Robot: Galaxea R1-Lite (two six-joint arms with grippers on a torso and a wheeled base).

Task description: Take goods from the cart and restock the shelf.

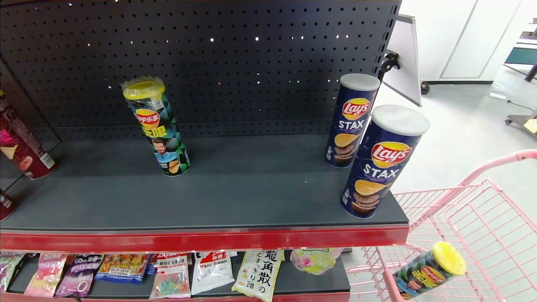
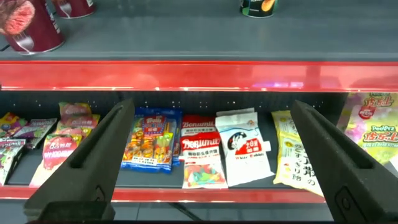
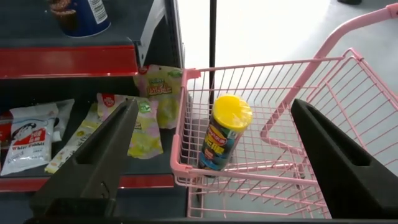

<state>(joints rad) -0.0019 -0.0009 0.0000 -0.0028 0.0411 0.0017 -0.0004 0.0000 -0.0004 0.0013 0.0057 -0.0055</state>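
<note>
Can (image 1: 430, 268) in cart (image 1: 522, 155), right of shelf (image 1: 251, 188); snack bags (image 1: 212, 270) on lower shelf (image 1: 314, 285).

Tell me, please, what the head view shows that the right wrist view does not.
The head view adds the upright yellow-lidded snack tube on the dark shelf, the rear dark blue grey-lidded can and a dark red can at the left. The right wrist view adds the right gripper, open. Both show the pink wire cart holding a second yellow-lidded tube, and the front blue can.

Pale floor (image 1: 461, 126), white wall (image 1: 432, 33) (grey seams); white board (image 1: 402, 63) nearby
</note>
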